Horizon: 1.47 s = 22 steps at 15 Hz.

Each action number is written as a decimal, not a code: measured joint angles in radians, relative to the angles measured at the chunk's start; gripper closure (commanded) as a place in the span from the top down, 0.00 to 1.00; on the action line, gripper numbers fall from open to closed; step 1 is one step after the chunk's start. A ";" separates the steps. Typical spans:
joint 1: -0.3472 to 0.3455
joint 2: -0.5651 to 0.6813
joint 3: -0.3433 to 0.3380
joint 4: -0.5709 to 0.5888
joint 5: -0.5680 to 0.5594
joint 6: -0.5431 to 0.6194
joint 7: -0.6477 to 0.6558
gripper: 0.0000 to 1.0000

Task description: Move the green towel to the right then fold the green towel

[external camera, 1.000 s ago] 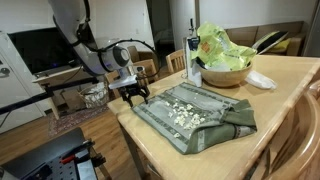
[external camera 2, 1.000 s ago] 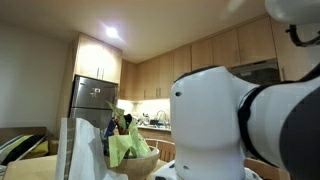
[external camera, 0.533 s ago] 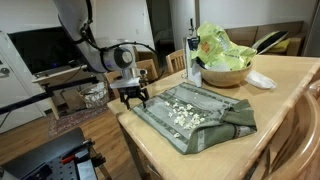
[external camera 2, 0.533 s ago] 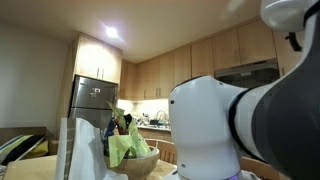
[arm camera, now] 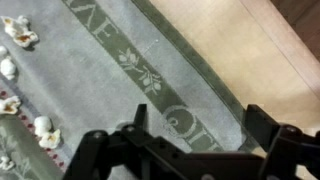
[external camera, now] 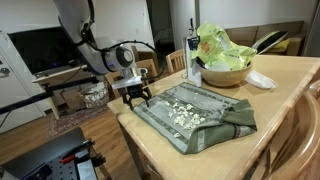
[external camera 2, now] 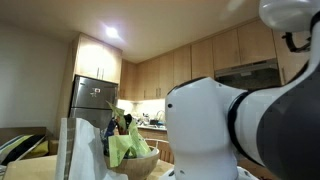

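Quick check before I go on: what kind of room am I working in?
Most likely a home kitchen: wooden wall cabinets and a steel refrigerator show in an exterior view, and a wooden bowl stands on the wooden table.

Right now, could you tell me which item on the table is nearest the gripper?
The green towel: the gripper hangs over its bordered edge, while the wooden bowl stands beyond the towel's far side.

Green towel (external camera: 195,112): olive, pale speckled panel, darker lettered borders. Table (external camera: 290,100): light wood. Tool (external camera: 136,98): black.
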 measured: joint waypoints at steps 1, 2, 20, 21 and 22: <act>0.011 0.002 -0.006 0.003 -0.017 0.000 0.009 1.00; 0.020 0.005 -0.010 0.006 -0.030 0.000 0.017 1.00; 0.030 0.014 0.047 0.038 -0.005 -0.082 -0.011 1.00; 0.027 0.014 0.054 0.040 0.003 -0.089 -0.019 1.00; 0.020 0.015 0.062 0.042 0.018 -0.094 -0.038 1.00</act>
